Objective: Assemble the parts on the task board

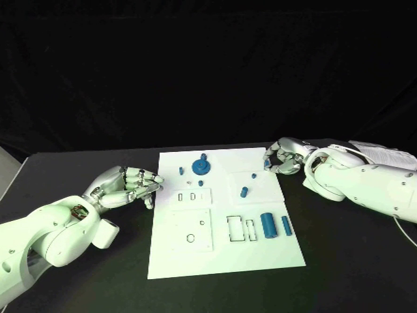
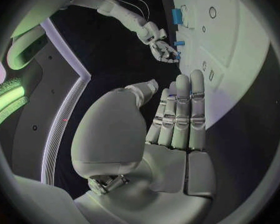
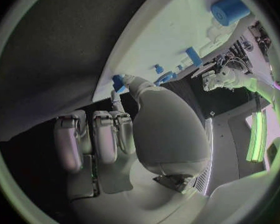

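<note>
The white board (image 1: pixel 225 215) is seen flat at mid-table in the head view, with a blue gear (image 1: pixel 202 166) at 12 o'clock and two blue cylinders (image 1: pixel 268 226) at 4 o'clock. The right hand (image 1: pixel 285 156) is placed at the board's 1 o'clock corner, fingers curled; a small blue part (image 3: pixel 118 81) is shown pinched at its fingertips in the right wrist view, which the head view also shows. The left hand (image 1: pixel 126 185) is held at the 9 o'clock edge, fingers straight and together, nothing gripped, per the left wrist view.
</note>
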Robot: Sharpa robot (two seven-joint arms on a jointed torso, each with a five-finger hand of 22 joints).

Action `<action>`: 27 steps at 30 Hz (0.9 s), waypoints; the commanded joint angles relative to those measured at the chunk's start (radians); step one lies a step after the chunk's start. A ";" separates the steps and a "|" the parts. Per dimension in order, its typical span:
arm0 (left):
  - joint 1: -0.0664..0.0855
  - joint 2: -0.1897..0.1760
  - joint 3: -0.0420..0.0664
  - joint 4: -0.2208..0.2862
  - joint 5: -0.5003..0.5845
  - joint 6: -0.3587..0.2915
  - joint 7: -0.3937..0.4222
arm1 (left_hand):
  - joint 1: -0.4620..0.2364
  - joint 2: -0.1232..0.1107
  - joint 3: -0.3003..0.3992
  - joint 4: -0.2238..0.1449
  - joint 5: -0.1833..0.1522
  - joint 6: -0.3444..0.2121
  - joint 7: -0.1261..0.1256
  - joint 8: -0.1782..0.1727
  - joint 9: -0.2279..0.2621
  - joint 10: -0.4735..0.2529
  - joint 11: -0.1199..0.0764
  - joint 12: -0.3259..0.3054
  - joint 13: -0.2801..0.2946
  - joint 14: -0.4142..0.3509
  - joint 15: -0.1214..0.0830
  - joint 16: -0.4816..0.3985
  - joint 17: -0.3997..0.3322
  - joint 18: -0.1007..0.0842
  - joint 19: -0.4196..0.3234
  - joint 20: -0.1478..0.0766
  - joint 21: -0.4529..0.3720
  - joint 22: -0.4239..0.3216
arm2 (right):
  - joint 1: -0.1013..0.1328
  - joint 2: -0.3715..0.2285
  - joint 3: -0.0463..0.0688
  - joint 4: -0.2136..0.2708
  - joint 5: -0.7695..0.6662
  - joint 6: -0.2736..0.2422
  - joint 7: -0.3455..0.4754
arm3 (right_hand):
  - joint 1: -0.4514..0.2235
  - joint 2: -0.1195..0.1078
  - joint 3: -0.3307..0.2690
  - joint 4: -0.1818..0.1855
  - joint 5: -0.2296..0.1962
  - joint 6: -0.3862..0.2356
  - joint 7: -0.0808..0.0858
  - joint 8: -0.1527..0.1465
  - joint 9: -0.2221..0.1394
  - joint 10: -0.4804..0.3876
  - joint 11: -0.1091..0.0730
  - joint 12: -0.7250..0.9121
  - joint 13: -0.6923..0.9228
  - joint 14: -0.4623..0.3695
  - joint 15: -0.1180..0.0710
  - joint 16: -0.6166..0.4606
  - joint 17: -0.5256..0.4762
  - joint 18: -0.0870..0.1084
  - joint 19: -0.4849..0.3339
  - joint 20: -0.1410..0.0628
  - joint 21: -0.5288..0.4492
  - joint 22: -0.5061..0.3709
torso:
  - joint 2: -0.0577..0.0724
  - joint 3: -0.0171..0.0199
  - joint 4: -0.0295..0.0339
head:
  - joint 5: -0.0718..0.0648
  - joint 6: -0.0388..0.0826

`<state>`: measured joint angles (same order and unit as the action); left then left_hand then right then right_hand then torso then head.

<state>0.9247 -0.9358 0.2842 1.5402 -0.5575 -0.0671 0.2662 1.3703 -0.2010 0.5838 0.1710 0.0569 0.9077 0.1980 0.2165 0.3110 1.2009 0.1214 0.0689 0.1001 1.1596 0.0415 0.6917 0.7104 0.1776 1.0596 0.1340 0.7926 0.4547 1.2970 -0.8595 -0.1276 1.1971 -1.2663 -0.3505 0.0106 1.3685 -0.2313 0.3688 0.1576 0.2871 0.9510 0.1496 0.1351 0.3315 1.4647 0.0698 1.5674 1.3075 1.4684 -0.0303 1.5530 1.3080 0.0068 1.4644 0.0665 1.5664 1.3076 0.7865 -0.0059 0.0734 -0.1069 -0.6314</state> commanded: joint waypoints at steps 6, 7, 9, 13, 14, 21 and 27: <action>0.000 0.001 0.001 0.001 0.006 0.014 0.006 | 0.007 0.003 0.003 -0.002 -0.003 -0.007 -0.002 -0.005 0.001 -0.006 -0.001 -0.003 -0.001 -0.005 0.001 -0.005 0.000 0.005 -0.008 -0.002 0.003 0.001 | -0.003 0.004 -0.001 -0.004 -0.013 0.024 -0.008 | 0.000 0.022 0.016 0.003 0.006 0.017 -0.005 0.008 0.003 0.106 -0.005 0.003 0.263 0.094 -0.005 0.003 0.226 -0.007 0.106 0.001 0.004 0.263 | 0.000 0.0002 0.0004 | -0.001 0.000; 0.000 0.001 0.001 0.001 0.006 0.014 0.006 | 0.007 0.003 0.003 -0.002 -0.003 -0.007 -0.002 -0.005 0.001 -0.006 -0.001 -0.003 -0.001 -0.005 0.001 -0.005 0.000 0.005 -0.008 -0.002 0.003 0.001 | -0.003 0.004 -0.001 -0.005 -0.013 0.023 -0.008 | -0.001 0.023 0.018 0.004 0.005 0.018 -0.006 0.009 0.003 0.106 -0.005 0.003 0.263 0.094 -0.005 0.003 0.226 -0.007 0.106 0.000 0.004 0.263 | 0.000 0.0002 0.0004 | -0.001 0.000; -0.001 0.001 0.001 0.000 0.006 0.014 0.006 | 0.007 0.003 0.003 -0.002 -0.003 -0.007 -0.002 -0.005 0.001 -0.006 -0.001 -0.003 -0.001 -0.005 0.001 -0.005 0.000 0.005 -0.008 -0.002 0.003 0.001 | -0.003 0.005 -0.001 -0.006 -0.014 0.023 -0.008 | -0.001 0.024 0.019 0.004 0.005 0.019 -0.006 0.009 0.003 0.106 -0.005 0.003 0.263 0.094 -0.006 0.003 0.227 -0.007 0.106 0.000 0.004 0.263 | 0.000 0.0004 0.0001 | 0.001 -0.002; -0.001 0.000 0.001 0.000 0.006 0.015 0.005 | 0.006 0.004 0.004 -0.002 -0.003 -0.008 -0.001 -0.006 0.002 -0.007 0.000 -0.003 -0.001 -0.005 0.001 -0.006 0.001 0.005 -0.010 -0.001 0.005 0.002 | -0.003 0.007 -0.001 -0.009 -0.014 0.021 -0.009 | -0.004 0.027 0.022 0.006 0.003 0.021 -0.007 0.011 0.004 0.106 -0.006 0.003 0.263 0.094 -0.007 0.003 0.226 -0.007 0.106 -0.001 0.004 0.263 | 0.000 0.0007 0.0000 | 0.001 -0.002; -0.001 0.000 0.001 0.000 0.006 0.015 0.005 | 0.006 0.004 0.004 -0.002 -0.003 -0.008 -0.001 -0.006 0.002 -0.007 0.000 -0.003 -0.001 -0.005 0.001 -0.006 0.001 0.005 -0.010 -0.001 0.005 0.002 | -0.003 0.007 -0.001 -0.010 -0.014 0.021 -0.009 | -0.004 0.027 0.022 0.006 0.003 0.021 -0.007 0.011 0.004 0.106 -0.006 0.003 0.263 0.094 -0.007 0.003 0.226 -0.007 0.106 -0.001 0.004 0.263 | 0.000 0.0009 -0.0001 | 0.001 -0.001; -0.001 0.000 0.001 0.000 0.006 0.016 0.005 | 0.006 0.004 0.004 -0.002 -0.003 -0.008 -0.001 -0.006 0.002 -0.007 0.000 -0.003 -0.001 -0.005 0.001 -0.006 0.001 0.005 -0.010 -0.001 0.005 0.002 | -0.003 0.009 -0.001 -0.010 -0.013 -0.004 -0.007 | -0.021 0.039 0.036 0.017 -0.002 0.045 -0.017 0.027 0.011 0.106 -0.015 0.003 0.263 0.094 -0.013 0.003 0.226 -0.007 0.106 -0.007 0.004 0.263 | 0.000 0.0007 -0.0003 | 0.001 -0.002; -0.001 0.000 0.001 0.000 0.006 0.016 0.005 | 0.006 0.004 0.004 -0.002 -0.003 -0.008 -0.001 -0.006 0.002 -0.007 0.000 -0.003 -0.001 -0.005 0.001 -0.006 0.001 0.005 -0.010 -0.001 0.005 0.002 | -0.003 0.009 -0.001 -0.004 -0.007 -0.041 -0.004 | -0.034 0.051 0.047 0.023 -0.036 0.072 -0.032 0.055 0.024 0.106 -0.028 0.003 0.263 0.094 -0.023 0.002 0.226 -0.007 0.106 -0.016 0.004 0.263 | 0.000 0.0007 0.0003 | 0.002 -0.002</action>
<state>0.9243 -0.9364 0.2845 1.5388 -0.5575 -0.0657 0.2649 1.3703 -0.2010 0.5838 0.1710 0.0569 0.9078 0.1979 0.2165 0.3123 1.2009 0.1214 0.0689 0.1003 1.1595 0.0415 0.6917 0.7104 0.1777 1.0559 0.1303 0.7926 0.4557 1.2956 -0.8516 -0.1283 1.1901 -1.2684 -0.3636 0.0029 1.3370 -0.1894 0.4095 0.1807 0.2551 1.0167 0.1172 0.1866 0.3529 1.4668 0.0466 1.5674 1.3074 1.4650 -0.0455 1.5530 1.3078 0.0068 1.4661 0.0572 1.5664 1.3081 0.7866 -0.0052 0.0733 -0.1049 -0.6336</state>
